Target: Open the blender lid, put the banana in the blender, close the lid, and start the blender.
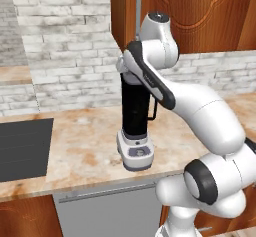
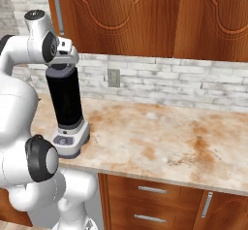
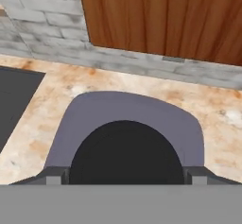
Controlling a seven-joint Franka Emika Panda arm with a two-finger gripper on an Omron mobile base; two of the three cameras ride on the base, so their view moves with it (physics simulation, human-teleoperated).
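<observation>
Blender lid (image 3: 127, 119) right under the hand camera, its round centre knob (image 3: 126, 154) large and dark between the two finger tips (image 3: 53, 176). Gripper (image 3: 126, 176) jaws apart, one on each side of the knob; contact cannot be told. Lid sits on top of the blender (image 1: 135, 123). Blender stands upright on the marbled counter (image 2: 160, 141), long axis vertical, near the front edge, dial (image 1: 139, 152) facing forward, handle (image 1: 154, 112) toward the right. Black cooktop (image 1: 22, 148) well apart to the left.
</observation>
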